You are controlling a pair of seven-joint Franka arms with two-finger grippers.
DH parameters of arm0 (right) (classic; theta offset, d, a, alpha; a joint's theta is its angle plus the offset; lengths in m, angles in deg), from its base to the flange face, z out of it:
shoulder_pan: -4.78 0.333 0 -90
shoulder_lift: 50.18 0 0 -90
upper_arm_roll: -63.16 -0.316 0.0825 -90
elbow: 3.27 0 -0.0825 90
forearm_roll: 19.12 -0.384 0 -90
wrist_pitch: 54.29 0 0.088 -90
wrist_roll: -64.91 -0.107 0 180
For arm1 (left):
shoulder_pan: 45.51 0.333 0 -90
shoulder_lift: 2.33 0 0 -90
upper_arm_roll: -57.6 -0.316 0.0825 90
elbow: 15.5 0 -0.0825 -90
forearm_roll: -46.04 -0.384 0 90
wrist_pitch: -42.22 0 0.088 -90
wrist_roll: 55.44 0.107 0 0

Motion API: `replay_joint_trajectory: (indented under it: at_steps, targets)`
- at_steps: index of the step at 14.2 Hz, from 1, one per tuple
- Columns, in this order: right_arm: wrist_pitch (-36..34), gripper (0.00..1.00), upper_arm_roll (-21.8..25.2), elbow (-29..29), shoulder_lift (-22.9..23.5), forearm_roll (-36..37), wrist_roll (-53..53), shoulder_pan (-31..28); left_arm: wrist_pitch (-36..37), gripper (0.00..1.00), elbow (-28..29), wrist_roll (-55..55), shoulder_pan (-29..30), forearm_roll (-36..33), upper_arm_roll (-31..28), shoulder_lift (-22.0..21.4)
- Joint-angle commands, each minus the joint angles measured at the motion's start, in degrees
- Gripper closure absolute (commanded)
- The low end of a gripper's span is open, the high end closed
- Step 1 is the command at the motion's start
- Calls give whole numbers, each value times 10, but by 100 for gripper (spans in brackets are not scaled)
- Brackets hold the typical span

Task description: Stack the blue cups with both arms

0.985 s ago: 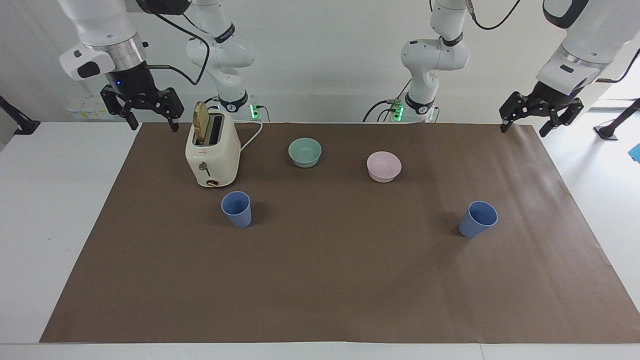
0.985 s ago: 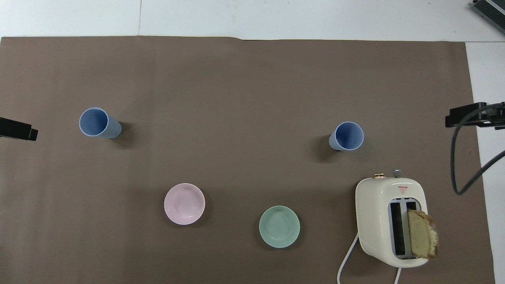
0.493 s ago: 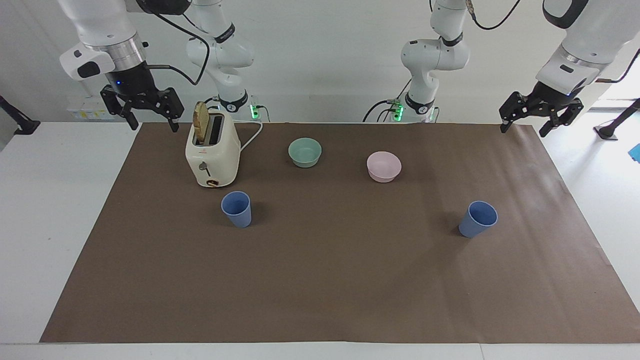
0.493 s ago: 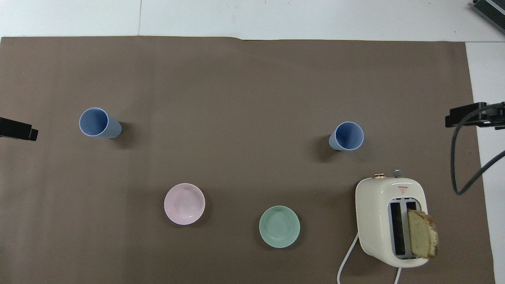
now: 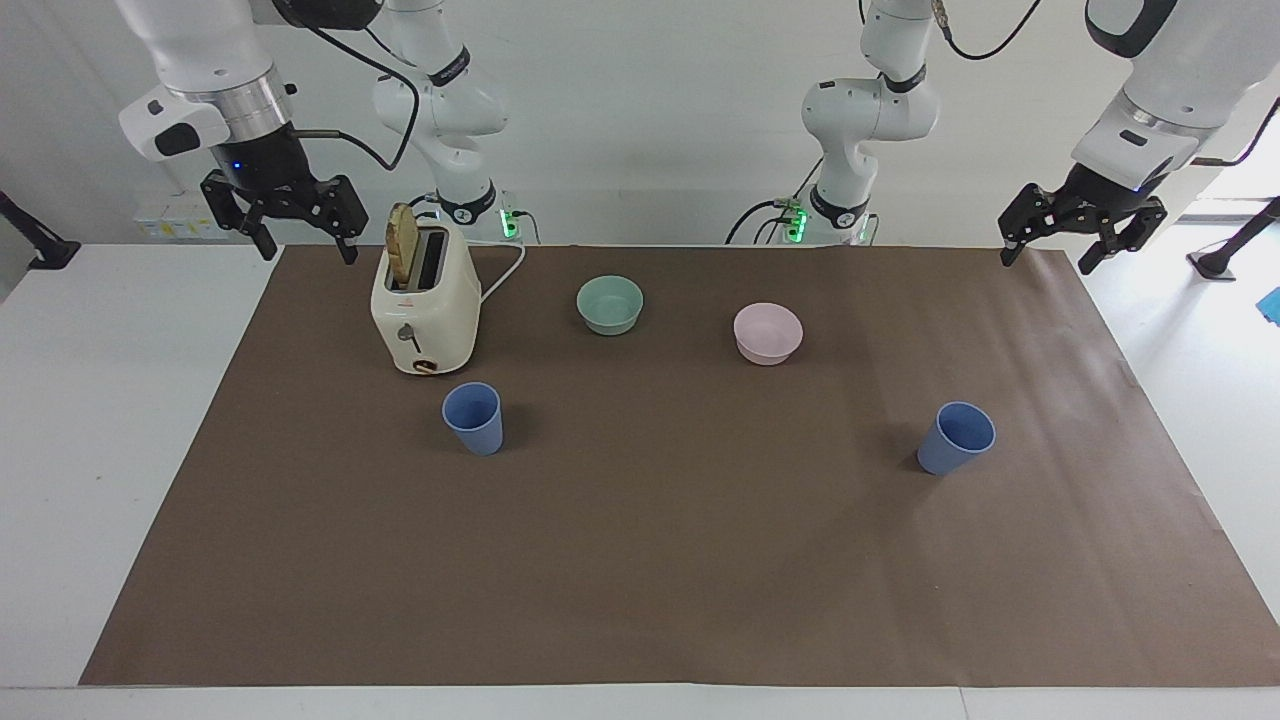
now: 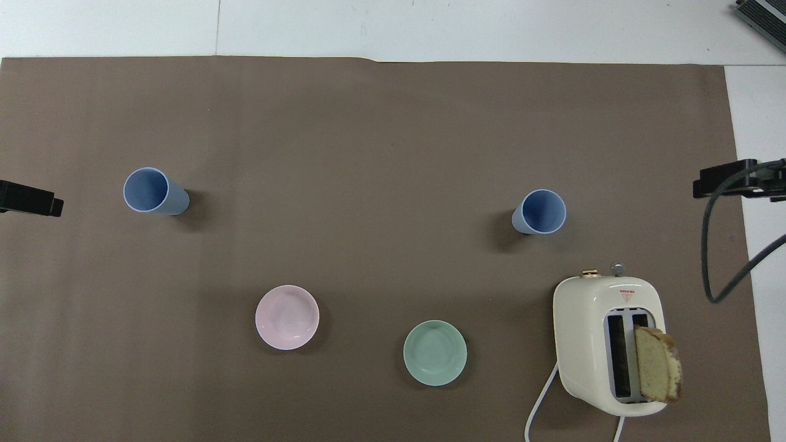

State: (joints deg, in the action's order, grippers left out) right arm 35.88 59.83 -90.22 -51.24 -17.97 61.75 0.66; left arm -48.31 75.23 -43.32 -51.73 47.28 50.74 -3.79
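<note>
Taking the overhead view as the clock face, nearest the robots stand the cream toaster (image 5: 425, 310) with a bread slice (image 5: 402, 246) at 5 o'clock, the mint-green bowl (image 5: 610, 304) at 6 and the pink bowl (image 5: 768, 333) at 7. One blue cup (image 5: 473, 418) stands upright at 3, another blue cup (image 5: 956, 438) at 9, well apart. The right gripper (image 5: 300, 232), fingers spread and empty, hangs over the mat's (image 5: 640, 560) edge beside the toaster; the left gripper (image 5: 1050, 245), likewise spread, hangs over the mat's left edge.

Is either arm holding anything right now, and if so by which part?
Nothing is held. The left gripper and right gripper hang open and empty; both blue cups stand untouched.
</note>
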Motion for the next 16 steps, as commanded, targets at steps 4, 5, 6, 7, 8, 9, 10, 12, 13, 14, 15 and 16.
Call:
replay_joint_trajectory:
  at_steps: [4, 5, 6, 7, 8, 9, 10, 12, 13, 14, 15, 16]
  targets:
    - [-2, 0, -3, -6, -7, -3, -9, -4, -42, 0, 45, 11, 22, -2, 3, -12]
    - [-2, 0, -2, -6, -7, -3, -9, -4, -72, 0, 69, 12, 23, -2, 3, -13]
    - [-2, 0, -2, -6, -7, -3, -9, -4, -90, 0, 86, 12, 23, -2, 3, -14]
    - [-2, 0, -2, -6, -7, -3, -9, -4, -106, 0, 95, 13, 30, -1, 3, -11]
    - [-2, 0, -2, -6, -7, -3, -9, -4, -125, 0, 104, 18, 31, 3, 3, -9]
    - [-2, 0, -2, -6, -7, -3, -9, -4, -143, 0, 117, 32, 34, 5, 3, -8]
    - [-2, 0, -2, -6, -7, -3, -9, -4, -159, 0, 127, 40, 39, 8, 3, -6]
    - [-2, 0, -2, -6, -7, -3, -9, -4, -194, 0, 139, 40, 39, 10, 3, 7]
    - [-2, 0, -2, -6, -7, -3, -9, -4, -205, 0, 140, 40, 38, 10, 3, 18]
    - [-2, 0, -2, -6, -7, -3, -9, -4, -220, 0, 140, 39, 36, 10, 3, 32]
    - [-2, 0, -2, -6, -7, -3, -9, -4, -236, 0, 140, 37, 34, 10, 3, 43]
    - [-2, 0, -2, -6, -7, -3, -9, -4, -246, 0, 140, 37, 33, 12, 3, 53]
